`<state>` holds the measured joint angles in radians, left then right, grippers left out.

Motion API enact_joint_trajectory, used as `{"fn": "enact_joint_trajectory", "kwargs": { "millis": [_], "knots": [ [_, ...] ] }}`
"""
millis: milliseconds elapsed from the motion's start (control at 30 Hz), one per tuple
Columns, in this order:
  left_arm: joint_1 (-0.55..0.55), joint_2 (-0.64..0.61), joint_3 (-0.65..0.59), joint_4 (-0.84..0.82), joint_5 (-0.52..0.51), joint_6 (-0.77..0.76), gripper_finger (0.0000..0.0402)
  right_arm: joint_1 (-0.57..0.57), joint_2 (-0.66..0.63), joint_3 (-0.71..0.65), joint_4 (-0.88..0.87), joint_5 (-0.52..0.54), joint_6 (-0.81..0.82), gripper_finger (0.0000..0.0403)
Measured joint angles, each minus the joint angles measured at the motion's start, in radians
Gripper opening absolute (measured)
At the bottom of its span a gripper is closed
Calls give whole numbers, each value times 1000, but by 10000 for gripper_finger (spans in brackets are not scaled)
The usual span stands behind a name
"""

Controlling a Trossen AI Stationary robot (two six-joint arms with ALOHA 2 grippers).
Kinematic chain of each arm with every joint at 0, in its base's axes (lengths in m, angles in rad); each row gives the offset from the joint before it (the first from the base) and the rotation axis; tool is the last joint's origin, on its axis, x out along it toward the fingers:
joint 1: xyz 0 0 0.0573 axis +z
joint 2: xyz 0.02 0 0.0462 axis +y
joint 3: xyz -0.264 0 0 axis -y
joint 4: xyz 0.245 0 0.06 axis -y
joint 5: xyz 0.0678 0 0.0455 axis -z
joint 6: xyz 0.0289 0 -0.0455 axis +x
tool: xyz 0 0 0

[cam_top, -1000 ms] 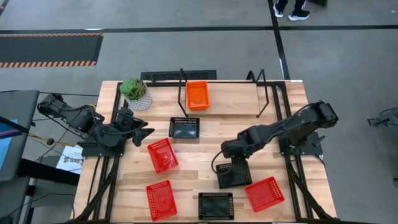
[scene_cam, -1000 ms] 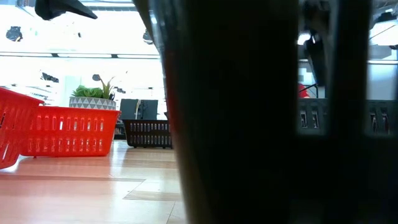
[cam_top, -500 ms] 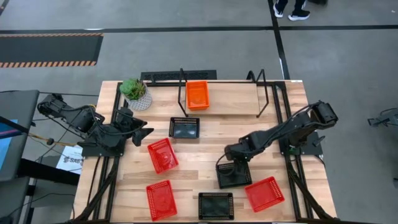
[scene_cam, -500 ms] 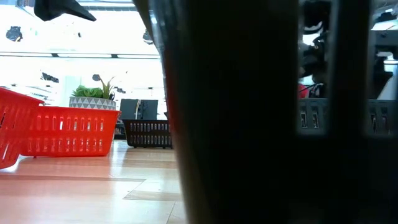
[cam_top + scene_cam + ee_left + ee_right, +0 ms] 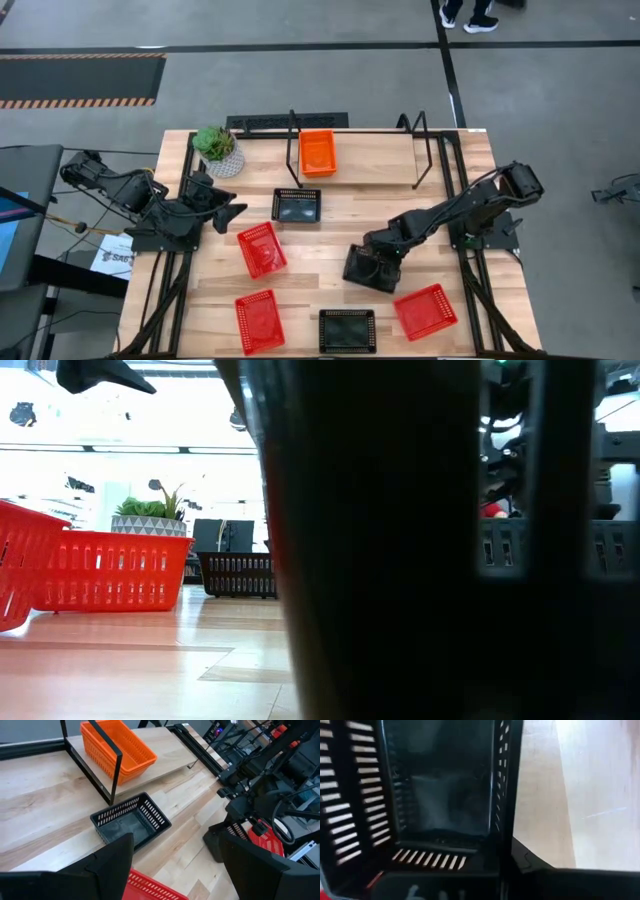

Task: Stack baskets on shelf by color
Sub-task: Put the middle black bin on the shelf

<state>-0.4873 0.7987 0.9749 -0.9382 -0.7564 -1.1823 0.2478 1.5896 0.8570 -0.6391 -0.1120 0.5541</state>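
Near the table's front, right end effector (image 5: pixel 372 262) clamped on black basket (image 5: pixel 366 273).

Right hand (image 5: pixel 372 266) low near the surface's front middle, fingers clamped, arm stretched in from the right edge; left hand (image 5: pixel 232 212) parked at the left side, fingers spread wide, arm folded back
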Motion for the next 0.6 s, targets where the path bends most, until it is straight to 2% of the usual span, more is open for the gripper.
{"fn": "enact_joint_trajectory", "kwargs": {
  "millis": [167, 367, 600],
  "knots": [
    [0, 0, 0, -2, -10, 2, 279, -74, -21, 50, 9, 9, 27, 8],
    [0, 0, 0, -18, -19, 3, 279, -212, -136, 156, 1, 43, 31, 12],
    [0, 0, 0, -22, -32, 2, 279, -444, -321, 263, -17, 278, 270, 6]
  ]
}}
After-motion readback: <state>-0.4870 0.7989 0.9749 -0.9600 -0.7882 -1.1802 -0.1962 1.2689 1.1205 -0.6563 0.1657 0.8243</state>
